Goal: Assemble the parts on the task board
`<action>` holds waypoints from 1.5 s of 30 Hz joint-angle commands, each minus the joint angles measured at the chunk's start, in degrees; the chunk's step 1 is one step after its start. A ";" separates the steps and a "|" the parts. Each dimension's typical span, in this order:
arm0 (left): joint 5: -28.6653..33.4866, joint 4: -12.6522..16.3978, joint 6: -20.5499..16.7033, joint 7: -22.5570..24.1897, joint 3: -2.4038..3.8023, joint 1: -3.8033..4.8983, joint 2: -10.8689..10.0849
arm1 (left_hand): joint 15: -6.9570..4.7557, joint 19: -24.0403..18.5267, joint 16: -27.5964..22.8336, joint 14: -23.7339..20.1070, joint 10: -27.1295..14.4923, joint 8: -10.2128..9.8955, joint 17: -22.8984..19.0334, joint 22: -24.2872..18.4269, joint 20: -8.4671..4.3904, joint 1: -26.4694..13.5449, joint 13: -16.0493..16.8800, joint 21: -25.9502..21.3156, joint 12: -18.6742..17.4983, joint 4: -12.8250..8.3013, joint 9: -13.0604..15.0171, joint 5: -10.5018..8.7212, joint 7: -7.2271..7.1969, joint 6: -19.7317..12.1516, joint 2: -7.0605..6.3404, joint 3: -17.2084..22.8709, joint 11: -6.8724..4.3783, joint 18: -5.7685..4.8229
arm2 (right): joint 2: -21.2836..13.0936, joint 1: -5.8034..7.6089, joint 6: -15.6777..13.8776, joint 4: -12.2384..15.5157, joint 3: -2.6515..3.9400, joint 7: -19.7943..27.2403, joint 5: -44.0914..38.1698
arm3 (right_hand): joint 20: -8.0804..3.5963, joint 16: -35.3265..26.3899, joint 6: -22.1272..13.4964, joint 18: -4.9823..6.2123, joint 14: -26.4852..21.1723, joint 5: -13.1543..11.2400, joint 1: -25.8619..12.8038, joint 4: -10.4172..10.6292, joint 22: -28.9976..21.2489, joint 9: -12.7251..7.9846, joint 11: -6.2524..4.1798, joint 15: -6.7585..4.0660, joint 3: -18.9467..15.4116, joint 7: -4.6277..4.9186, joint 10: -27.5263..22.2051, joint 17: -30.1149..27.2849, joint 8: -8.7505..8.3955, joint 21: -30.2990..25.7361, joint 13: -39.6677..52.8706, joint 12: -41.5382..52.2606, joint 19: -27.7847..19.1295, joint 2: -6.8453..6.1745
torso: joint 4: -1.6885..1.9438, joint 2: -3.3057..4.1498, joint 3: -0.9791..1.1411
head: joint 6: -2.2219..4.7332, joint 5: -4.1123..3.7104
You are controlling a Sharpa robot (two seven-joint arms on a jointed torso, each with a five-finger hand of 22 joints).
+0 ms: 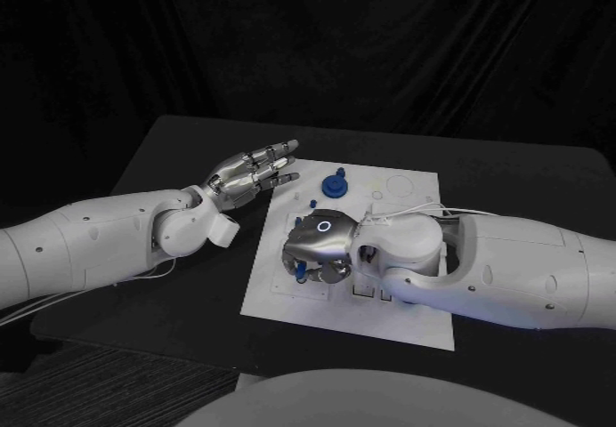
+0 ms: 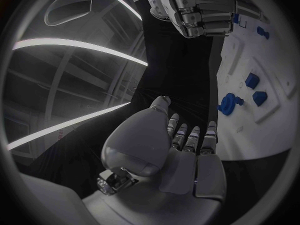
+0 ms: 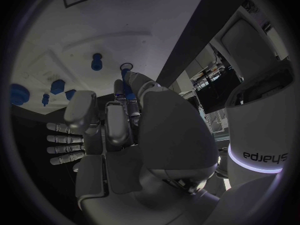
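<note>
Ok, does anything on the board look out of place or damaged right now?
Nothing stands out. The task board lies flat, the blue parts look intact, the right hand works over the board and the left hand hovers open beside it.

Board (image 1: 411, 320) lies in middle of table (image 1: 167, 294). Left hand (image 1: 247, 172) hangs over table just left of board's far left corner (fingers reach to board's edge). Right hand (image 1: 317, 245) sits over board's left part, nearer front. Round part (image 1: 334, 184) stands on board's far end, between hands, right of left hand. Small parts (image 1: 299, 268) lie under right hand.
</note>
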 commanded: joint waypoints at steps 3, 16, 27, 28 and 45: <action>0.22 0.13 0.30 1.02 0.05 -0.07 0.02 | 0.02 -0.01 0.28 -0.13 0.07 0.10 0.04 0.07 0.02 -0.62 0.08 -0.21 0.39 0.28 0.01 -0.21 -0.33 0.14 0.07 -0.03 0.28 0.12 | -0.11 -0.37 0.79 0.17 0.04 -1.33 -0.56 | 0.24 0.17 0.36 0.51 1.17 0.32 0.12 0.02 8.55 0.10 -0.01 0.08 0.29 -0.08 0.26 0.01 0.02 0.20 0.11 0.22 0.19 0.13 | 0.03 -0.02 -0.04 | 0.00 -0.33; 0.22 0.06 0.38 1.00 0.05 -0.07 0.05 | -0.01 0.08 0.32 -0.09 0.10 0.13 0.05 0.15 0.01 -0.56 0.09 -0.17 0.47 0.25 0.03 -0.08 -0.22 0.27 -0.02 -0.01 0.15 0.13 | -0.30 -0.87 1.73 0.05 0.04 -1.67 -0.56 | 0.14 -0.04 0.16 0.64 1.05 0.40 0.09 -0.32 8.43 0.13 0.09 -0.21 0.47 -0.10 0.01 -0.25 -0.36 -0.26 0.20 0.14 0.00 0.03 | 0.04 -0.01 -0.05 | 0.00 -0.40; 0.22 -0.09 0.51 0.92 0.05 -0.07 0.13 | -0.04 0.16 0.32 -0.09 0.07 0.19 0.05 0.16 0.02 -0.40 0.08 -0.12 0.51 0.19 0.06 0.13 0.13 0.46 -0.06 0.13 -0.15 0.14 | -0.34 -1.12 1.81 -0.06 0.04 -1.88 -0.56 | -0.06 -0.60 -2.20 0.83 0.54 -0.16 -0.75 -0.87 8.14 -0.14 0.29 -0.35 0.93 -0.23 -1.82 -0.89 -2.46 -1.36 0.57 -0.22 -0.64 -0.15 | 0.04 -0.02 -0.03 | 0.00 -0.55; 0.22 -0.10 0.52 0.91 0.05 -0.07 0.14 | -0.04 0.16 0.32 -0.09 0.07 0.19 0.05 0.16 0.02 -0.40 0.08 -0.12 0.51 0.19 0.06 0.13 0.13 0.46 -0.06 0.13 -0.15 0.14 | -0.31 -1.15 1.76 -0.07 0.04 -2.01 -0.56 | 0.00 -0.88 -4.24 0.93 0.31 -0.70 -1.11 -0.88 7.96 -0.62 0.55 -0.25 1.14 -0.39 -2.79 -1.23 -3.82 -2.05 0.59 -0.51 -0.96 -0.30 | 0.03 -0.02 -0.03 | 0.00 -0.58; 0.22 -0.53 0.72 0.62 0.05 -0.07 0.24 | -0.06 0.15 0.29 -0.12 0.03 0.19 0.04 0.12 0.02 -0.35 0.07 -0.13 0.49 0.17 0.06 0.17 0.18 0.42 -0.04 0.18 -0.20 0.14 | -0.46 -1.68 -0.18 -0.02 0.04 -3.32 -0.57 | 1.34 -1.49 -16.41 1.49 -1.44 -4.80 -4.34 -0.80 7.17 -4.53 2.49 1.13 1.35 -5.49 -12.13 -2.44 -10.86 -5.27 -0.28 -2.90 -3.00 -2.14 | 0.04 -0.02 -0.02 | 0.00 -0.54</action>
